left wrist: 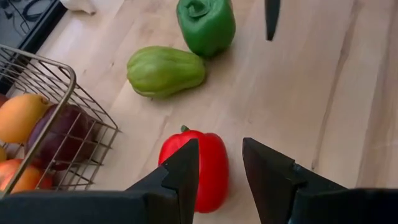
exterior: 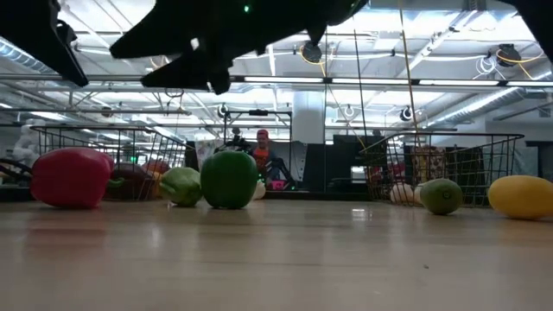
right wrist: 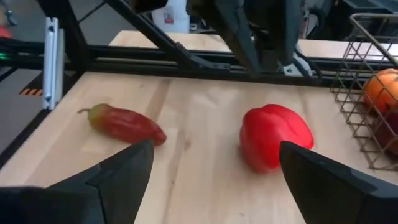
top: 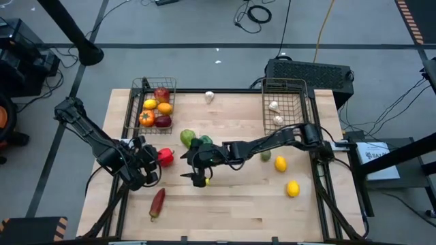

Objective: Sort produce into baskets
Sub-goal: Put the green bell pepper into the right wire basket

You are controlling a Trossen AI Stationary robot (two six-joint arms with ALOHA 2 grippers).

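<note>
The left basket [top: 133, 109] holds an apple, a lemon, oranges and other pieces; the right basket [top: 300, 102] holds garlic. A red pepper [left wrist: 208, 165] lies on its side on the table, next to the left basket. My left gripper [left wrist: 221, 149] hangs part open above the pepper, clear of it. My right gripper [right wrist: 216, 146] stands wide open in mid-table [top: 195, 175], pointing toward the red pepper [right wrist: 273, 135] and a red chili [right wrist: 124, 123]. A green pepper [top: 204, 141] and a pale green fruit [top: 187, 138] lie just behind it.
A lime [top: 266, 156] and two lemons [top: 280, 163] [top: 292, 188] lie on the table's right half. A garlic bulb [top: 209, 96] sits near the far edge between the baskets. The chili [top: 157, 202] lies near the front edge. Bare wood lies front centre.
</note>
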